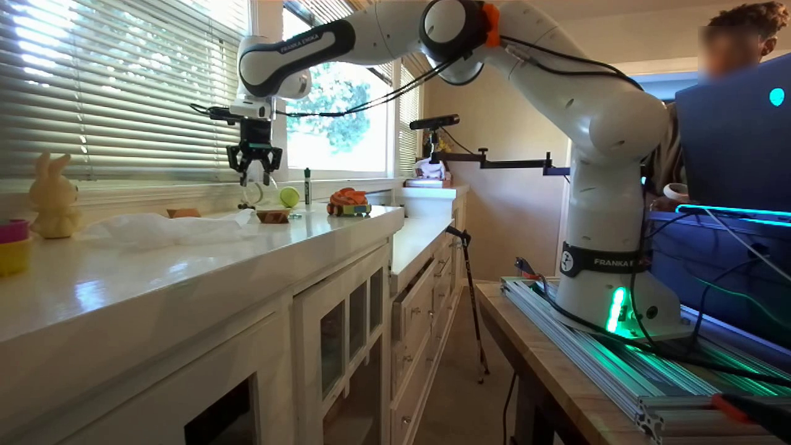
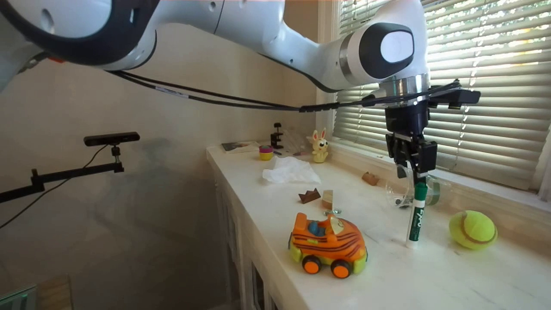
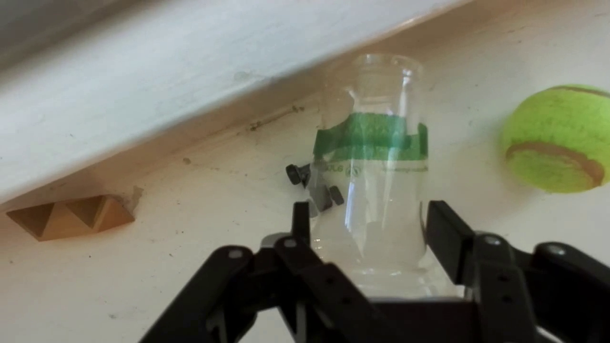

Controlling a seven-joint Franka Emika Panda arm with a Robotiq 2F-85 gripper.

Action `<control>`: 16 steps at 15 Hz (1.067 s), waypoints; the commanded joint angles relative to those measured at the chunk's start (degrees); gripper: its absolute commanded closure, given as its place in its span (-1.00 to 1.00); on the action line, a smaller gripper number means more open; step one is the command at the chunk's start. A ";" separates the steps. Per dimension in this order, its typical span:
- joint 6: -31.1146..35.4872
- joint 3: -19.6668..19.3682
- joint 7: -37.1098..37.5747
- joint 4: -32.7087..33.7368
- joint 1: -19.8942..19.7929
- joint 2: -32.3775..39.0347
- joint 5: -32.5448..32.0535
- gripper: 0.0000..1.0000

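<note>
Fingers point(image 3: 448, 238): on either side of the clear plastic cup point(image 3: 376, 181).
Cup: between the fingers, over the desk point(image 2: 387, 280), near the tennis ball point(image 3: 557, 140).
Squeeze: too hard may dent the cup; too soft may drop it.
Green marker point(image 2: 416, 217): could tip over if bumped.

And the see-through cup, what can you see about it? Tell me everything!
The see-through cup looks like thin, clear plastic, with a green band and tiny print. It lies on its side on the white counter, near the window ledge. A small dark piece shows partly through it. The pincer straddles it; whether it squeezes, I can't tell.
</note>
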 commanded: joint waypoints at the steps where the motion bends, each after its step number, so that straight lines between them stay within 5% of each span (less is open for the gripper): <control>1: -1.23 -0.78 -1.09 2.21 2.22 0.67 -3.27 -0.23; 7: -2.28 -4.84 -2.06 4.14 8.17 1.37 -2.16 -0.25; 14: -7.04 -4.36 -0.57 5.91 10.80 1.99 0.96 -0.19; 16: -9.27 -4.11 0.02 6.55 11.01 2.15 2.37 -0.33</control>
